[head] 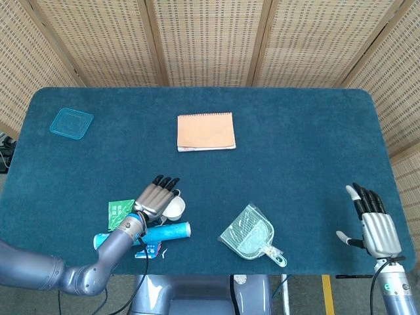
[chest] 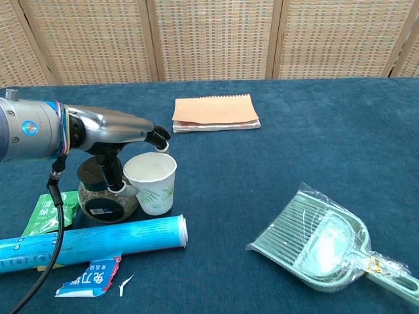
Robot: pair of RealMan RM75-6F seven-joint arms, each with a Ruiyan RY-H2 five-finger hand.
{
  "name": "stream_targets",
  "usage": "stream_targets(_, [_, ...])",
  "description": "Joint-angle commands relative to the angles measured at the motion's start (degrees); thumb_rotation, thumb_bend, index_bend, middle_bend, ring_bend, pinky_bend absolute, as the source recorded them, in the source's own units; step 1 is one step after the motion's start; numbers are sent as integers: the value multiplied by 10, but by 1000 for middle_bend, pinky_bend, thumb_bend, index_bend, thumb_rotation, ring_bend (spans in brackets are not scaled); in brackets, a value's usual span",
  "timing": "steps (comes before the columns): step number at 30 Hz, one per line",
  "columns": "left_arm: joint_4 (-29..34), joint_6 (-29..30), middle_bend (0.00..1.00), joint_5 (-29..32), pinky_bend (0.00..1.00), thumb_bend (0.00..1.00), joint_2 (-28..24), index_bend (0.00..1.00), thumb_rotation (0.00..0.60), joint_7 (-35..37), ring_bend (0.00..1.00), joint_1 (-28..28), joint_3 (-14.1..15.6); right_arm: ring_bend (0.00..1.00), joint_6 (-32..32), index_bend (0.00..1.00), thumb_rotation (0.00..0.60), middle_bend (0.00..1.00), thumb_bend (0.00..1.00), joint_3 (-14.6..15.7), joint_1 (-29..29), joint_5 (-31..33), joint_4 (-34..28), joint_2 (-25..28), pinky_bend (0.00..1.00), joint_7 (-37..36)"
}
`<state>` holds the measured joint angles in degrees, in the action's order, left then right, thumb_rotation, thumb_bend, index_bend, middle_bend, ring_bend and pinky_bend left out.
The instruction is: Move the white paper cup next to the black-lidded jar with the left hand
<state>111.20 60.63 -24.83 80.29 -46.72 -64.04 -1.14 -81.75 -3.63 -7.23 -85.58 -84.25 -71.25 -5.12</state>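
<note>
The white paper cup [chest: 152, 186] with a green leaf print stands upright on the blue cloth, against the right side of the black-lidded jar [chest: 105, 194]. My left hand [chest: 124, 131] reaches over the jar. Its thumb lies against the cup's left side and its fingertips [chest: 159, 139] sit at the far rim, so it holds the cup. In the head view the left hand [head: 156, 197] covers the jar, and only part of the cup [head: 175, 208] shows. My right hand [head: 371, 223] hovers at the table's near right corner, fingers apart and holding nothing.
A blue roll [chest: 91, 243] lies in front of the jar and cup, with a green packet [chest: 49, 212] to the left. A bagged green dustpan [chest: 327, 245] lies to the right. An orange notebook [chest: 215, 111] sits mid-table and a teal lid [head: 71, 123] far left.
</note>
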Motion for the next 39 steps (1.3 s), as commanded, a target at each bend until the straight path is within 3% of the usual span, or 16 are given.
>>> stream_targets(1, [-1, -1, 0, 1, 0, 316, 1, 214, 600, 1, 0, 0, 1, 0, 0, 0, 600, 0, 4, 0, 0, -1, -1, 0, 0, -1])
stream_targets(13, [11, -6, 0, -11, 0, 314, -11, 135, 600, 24, 0, 4, -6, 0, -1, 0, 600, 0, 3, -1, 0, 1, 1, 0, 0, -1])
stream_targets(19, [86, -5, 0, -44, 0, 314, -83, 15, 600, 51, 0, 12, -21, 0, 1, 0, 600, 0, 4, -1, 0, 2, 1, -1, 0, 2])
stream_targets(24, [158, 9, 0, -93, 0, 312, -163, 0, 600, 91, 0, 35, -38, 0, -1, 0, 600, 0, 5, -1, 0, 1, 0, -1, 0, 2])
stream_targets(28, [191, 44, 0, -189, 0, 310, -215, 0, 600, 148, 0, 94, -32, 0, -4, 0, 600, 0, 4, -1, 1, 0, -1, 0, 0, 3])
stream_targets(33, [181, 113, 0, -306, 0, 306, -216, 0, 600, 184, 0, 170, 2, 0, -6, 0, 600, 0, 4, 0, 2, -3, -1, -1, 0, 4])
stream_targets(37, [134, 212, 0, -435, 0, 304, -186, 0, 600, 208, 0, 265, 54, 0, -6, 0, 600, 0, 3, 2, 1, -7, -1, -4, 0, 12])
stream_targets(39, [76, 295, 0, -508, 0, 303, -151, 0, 600, 236, 0, 342, 92, 0, -11, 0, 600, 0, 3, 4, 2, -14, -2, -7, 0, 19])
